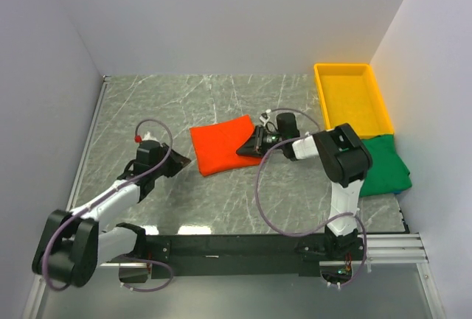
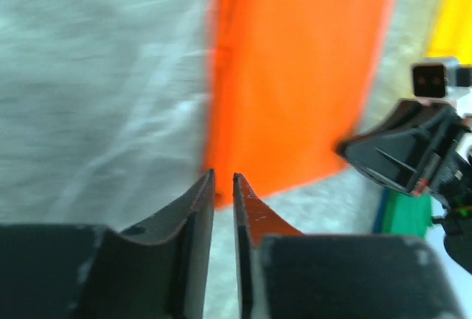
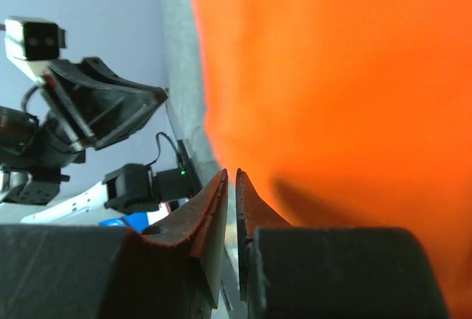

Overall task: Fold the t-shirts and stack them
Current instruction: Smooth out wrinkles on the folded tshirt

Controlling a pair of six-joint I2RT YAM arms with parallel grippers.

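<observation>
The orange-red t-shirt (image 1: 221, 148) lies folded into a flat rectangle in the middle of the table; it also fills much of the left wrist view (image 2: 295, 76) and the right wrist view (image 3: 332, 76). The dark green t-shirt (image 1: 383, 166) lies folded flat at the right edge, and a strip of it shows in the left wrist view (image 2: 405, 212). My left gripper (image 1: 187, 161) sits just left of the orange shirt's near-left corner, its jaws (image 2: 223, 177) shut to a thin slit with nothing between. My right gripper (image 1: 243, 149) rests at the shirt's right edge, also shut and empty (image 3: 230, 174).
A yellow plastic tray (image 1: 352, 76) stands at the back right, just behind the green shirt. White walls close in the table on the left, back and right. The black rail with the arm bases runs along the near edge (image 1: 243, 245).
</observation>
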